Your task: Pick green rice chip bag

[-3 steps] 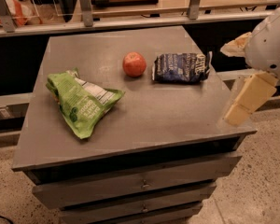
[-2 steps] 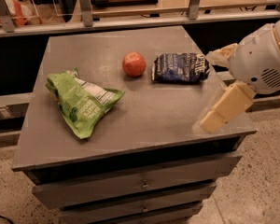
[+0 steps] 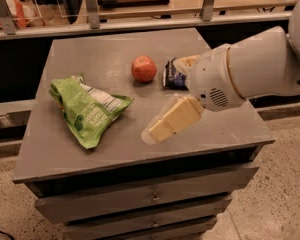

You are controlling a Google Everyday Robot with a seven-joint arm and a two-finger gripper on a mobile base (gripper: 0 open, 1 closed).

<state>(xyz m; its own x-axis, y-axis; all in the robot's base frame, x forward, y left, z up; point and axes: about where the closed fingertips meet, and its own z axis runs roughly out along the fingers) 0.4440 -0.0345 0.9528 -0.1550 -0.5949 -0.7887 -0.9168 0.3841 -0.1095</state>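
The grey cabinet top [image 3: 225, 134], with drawers [image 3: 150, 199] beneath it, carries everything here. The robot's white arm [image 3: 260, 66] reaches in over its right side. The green rice chip bag [image 3: 87, 109] is the largest item, lying flat on the left half of the top. Its narrower end is towards the back left and its wide end faces the front right. Its white nutrition panel [image 3: 104, 100] faces up near the right-hand corner. It looks light, thin and crinkly, probably part air and part brittle chips. It should give under the jaws and might slide on the smooth top, so a hard squeeze could crush the contents. The puffed middle or a raised crimped fold looks a better place to take hold than the flat sealed corners. The gripper [image 3: 165, 99] hangs low over the middle of the top, to the right of the bag and apart from it, its two cream fingers [image 3: 175, 118] spread wide and holding nothing. The dark blue snack bag [image 3: 173, 75] lies partly hidden behind the wrist. The red apple [image 3: 143, 69] sits just left of it, towards the back and off the straight line to the green bag. Bare surface lies between gripper and bag.
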